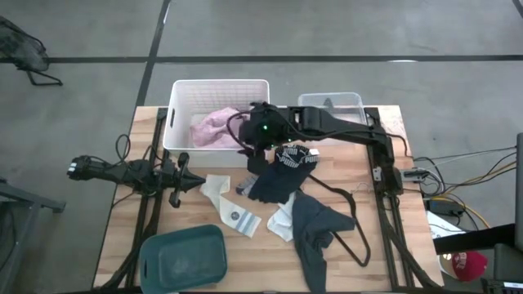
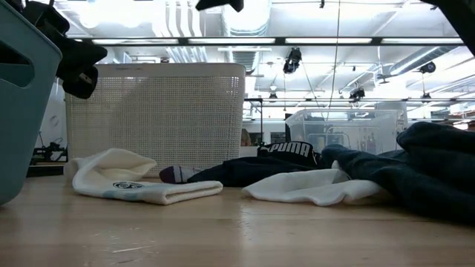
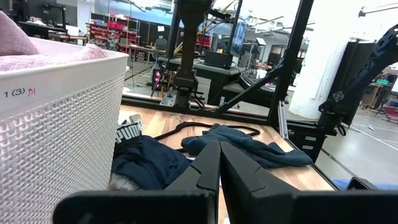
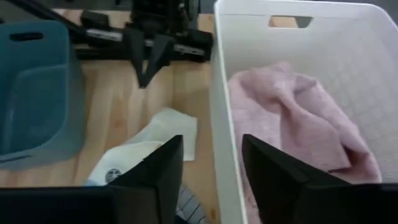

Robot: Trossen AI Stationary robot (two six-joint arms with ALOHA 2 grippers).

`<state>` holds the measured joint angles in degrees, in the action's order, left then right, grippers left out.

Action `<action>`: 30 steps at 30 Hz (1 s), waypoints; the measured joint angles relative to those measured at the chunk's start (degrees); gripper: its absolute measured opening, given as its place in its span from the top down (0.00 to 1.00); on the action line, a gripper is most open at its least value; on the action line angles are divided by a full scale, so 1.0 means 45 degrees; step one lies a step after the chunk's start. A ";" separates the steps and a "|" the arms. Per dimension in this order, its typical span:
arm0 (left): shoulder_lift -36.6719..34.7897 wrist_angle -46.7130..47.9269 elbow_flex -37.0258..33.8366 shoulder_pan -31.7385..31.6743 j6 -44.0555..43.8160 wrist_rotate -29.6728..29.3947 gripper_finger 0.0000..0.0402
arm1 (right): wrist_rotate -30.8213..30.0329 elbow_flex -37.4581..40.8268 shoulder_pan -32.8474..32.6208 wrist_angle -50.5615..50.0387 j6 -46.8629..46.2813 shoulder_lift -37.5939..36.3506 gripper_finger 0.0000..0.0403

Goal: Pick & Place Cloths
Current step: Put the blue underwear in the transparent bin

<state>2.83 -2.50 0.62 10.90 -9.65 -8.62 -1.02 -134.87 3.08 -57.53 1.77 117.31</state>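
The pink garment (image 1: 214,126) lies inside the white basket (image 1: 181,88), also seen in the right wrist view (image 4: 298,124). My right gripper (image 1: 253,151) (image 4: 211,142) hovers open and empty above the basket's near wall, one finger on either side of the rim. On the table lie white socks (image 1: 216,186) (image 1: 237,216) (image 1: 282,220), a dark navy garment with white lettering (image 1: 286,173) (image 2: 289,152) and a blue-grey garment (image 1: 315,237). My left gripper (image 1: 198,181) (image 3: 219,163) waits shut, raised at the table's left, pointing toward the socks.
A teal bin (image 1: 184,257) stands at the near left corner, and a clear plastic box (image 1: 331,106) at the far edge right of the basket. A thin black wire hanger (image 1: 353,229) lies beside the blue-grey garment. Bare wood shows at the near edge.
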 joint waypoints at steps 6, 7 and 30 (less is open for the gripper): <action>-0.0003 0.0005 0.0000 0.0005 -0.0003 0.0004 0.97 | -0.0038 0.0000 -0.1091 -0.0567 0.0018 -0.0082 0.77; 0.0000 0.0005 0.0000 0.0001 -0.0003 0.0004 0.97 | -0.0038 0.0000 -0.1329 -0.0582 0.0013 -0.0087 0.80; 0.0000 0.0000 0.0000 0.0000 -0.0004 0.0003 0.97 | -0.0764 0.2721 -0.5081 -0.5828 -0.5100 -0.0057 0.98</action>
<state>2.83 -2.50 0.62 10.90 -9.67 -8.60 -4.46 -122.62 -19.78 -83.76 -21.18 117.05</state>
